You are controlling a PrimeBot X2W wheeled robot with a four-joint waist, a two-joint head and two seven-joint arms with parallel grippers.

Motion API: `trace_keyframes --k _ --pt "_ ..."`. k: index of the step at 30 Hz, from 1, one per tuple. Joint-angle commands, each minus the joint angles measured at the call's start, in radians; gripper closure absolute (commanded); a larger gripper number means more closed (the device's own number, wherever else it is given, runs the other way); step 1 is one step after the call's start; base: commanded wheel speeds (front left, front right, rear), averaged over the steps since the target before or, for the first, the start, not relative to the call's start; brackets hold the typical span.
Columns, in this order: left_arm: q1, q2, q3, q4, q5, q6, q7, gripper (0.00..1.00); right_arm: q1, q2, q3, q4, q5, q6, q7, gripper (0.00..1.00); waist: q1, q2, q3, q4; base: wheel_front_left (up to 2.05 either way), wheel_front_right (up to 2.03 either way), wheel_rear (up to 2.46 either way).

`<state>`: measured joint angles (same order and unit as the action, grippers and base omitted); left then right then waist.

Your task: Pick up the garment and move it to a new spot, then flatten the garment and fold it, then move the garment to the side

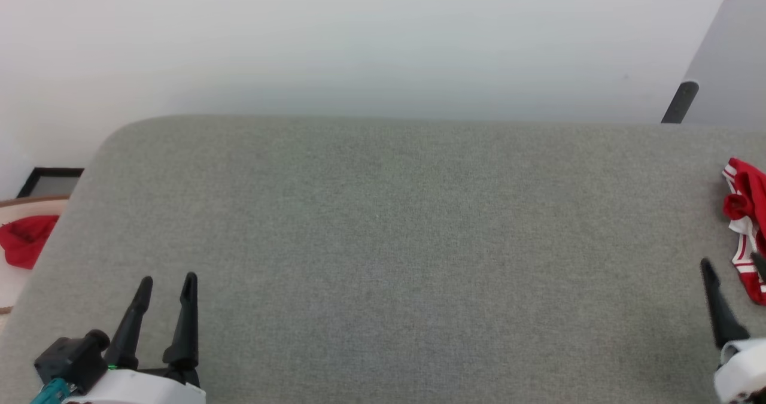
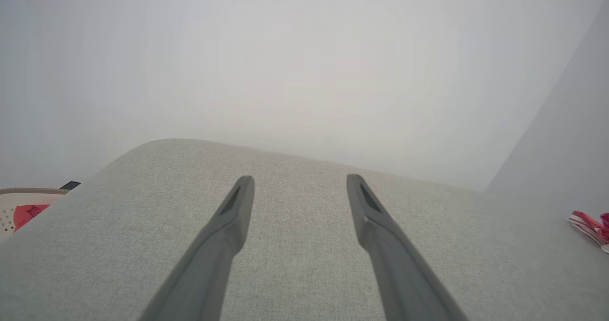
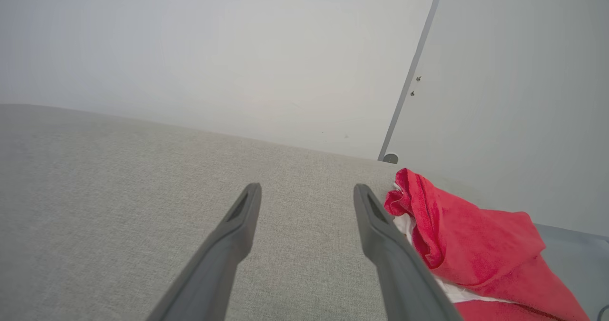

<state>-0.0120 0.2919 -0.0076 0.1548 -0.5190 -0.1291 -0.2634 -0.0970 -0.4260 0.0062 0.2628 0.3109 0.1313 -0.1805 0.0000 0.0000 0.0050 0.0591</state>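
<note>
Fingers [image 2: 223, 235] of the left gripper [image 2: 299, 178] are seen spread wide, nothing held between them; they are poised over the near left of a grey fabric surface [image 1: 383, 242]. Fingers [image 3: 223, 245] of the right gripper [image 3: 307, 190] are likewise spread wide and empty. Garment [image 3: 476, 249] is found crumpled in a heap at the surface's right edge, just beside one right-gripper finger; contact cannot be told. White cloth and striped trim are noted among the red folds. Off the left edge, a small red cloth [image 1: 24, 239] is seen in a cream basket [image 1: 36, 209]
</note>
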Motion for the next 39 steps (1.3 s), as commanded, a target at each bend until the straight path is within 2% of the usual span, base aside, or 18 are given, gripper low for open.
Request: trace_keyframes --k 1,12,29,30,33,39 --pt "0.013 0.005 0.003 0.003 0.005 -0.003 0.000 0.00 0.027 0.018 -0.006 -0.008 -0.008 -0.001 -0.015 0.00 0.0000 0.0000 -0.014 0.005 0.00 0.00 0.00" --pt "0.035 0.020 -0.009 0.024 0.009 -0.003 0.000 0.00 0.134 0.101 -0.058 -0.022 -0.036 -0.001 -0.051 0.00 0.0000 0.0000 -0.032 0.004 0.00 0.00 0.00" --pt "0.025 0.026 -0.032 0.049 0.030 -0.003 0.000 0.00 0.187 0.132 -0.074 -0.054 -0.033 -0.001 -0.072 0.00 0.0000 0.0000 -0.036 0.010 0.00 0.00 0.00" --pt "0.029 0.025 -0.034 0.052 0.025 0.000 0.000 1.00 0.173 0.130 -0.072 -0.047 -0.035 0.000 -0.066 1.00 0.0000 0.0000 -0.036 0.010 0.00 0.00 0.00" --pt "0.045 0.004 -0.042 0.077 0.022 0.000 0.001 1.00 0.174 0.150 -0.065 -0.020 -0.032 0.000 -0.064 1.00 0.0000 0.0000 -0.036 0.010 0.00 0.00 0.00" --pt "0.034 -0.017 -0.031 0.080 -0.066 0.000 0.031 1.00 0.157 0.170 -0.072 -0.015 0.073 0.000 -0.033 1.00 0.0000 0.0000 -0.035 0.007 0.00 0.00 0.00"
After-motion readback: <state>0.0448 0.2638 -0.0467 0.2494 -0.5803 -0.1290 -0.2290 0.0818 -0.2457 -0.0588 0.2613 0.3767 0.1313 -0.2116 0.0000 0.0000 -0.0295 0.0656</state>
